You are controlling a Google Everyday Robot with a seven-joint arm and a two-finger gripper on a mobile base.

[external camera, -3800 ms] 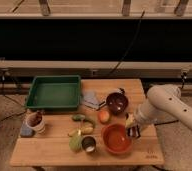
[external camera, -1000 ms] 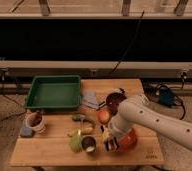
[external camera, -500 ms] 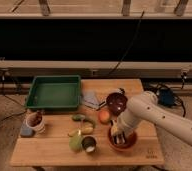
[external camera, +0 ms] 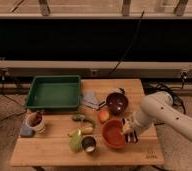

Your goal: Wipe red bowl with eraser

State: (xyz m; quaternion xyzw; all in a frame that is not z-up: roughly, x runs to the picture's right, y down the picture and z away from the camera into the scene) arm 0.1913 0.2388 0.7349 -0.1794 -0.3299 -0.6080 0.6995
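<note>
A: Starting at the left of the wooden table [external camera: 44,150], we have a white cup [external camera: 35,121] by the left edge and the green tray [external camera: 54,92] behind it. Both sit well apart from the work, so neither should get in the way.

B: Moving inward, there's the blue-grey cloth [external camera: 91,99] just beside the tray, then a cluster in the middle — a greenish piece [external camera: 82,118], a pear-shaped green thing [external camera: 76,141] and a small dark cup [external camera: 89,144]. That cup stands just beside the red bowl [external camera: 113,133], so we judge a wide sweep on that side could knock it.

A: The orange ball [external camera: 104,116] is near the bowl's back rim, and the dark maroon bowl [external camera: 117,102] sits behind that. The red bowl itself lies near the front edge, right of centre, with its inside open to us.

B: And at its right rim we see the gripper [external camera: 127,128], coming in from the right on the white arm [external camera: 156,112]. The striped eraser [external camera: 130,132] is at the gripper's tip, against the outside of the rim — it looks carried there, which suits a wipe along the edge.

A: The fingers are actually clamped on it — it doesn't only lie beneath them.
</note>
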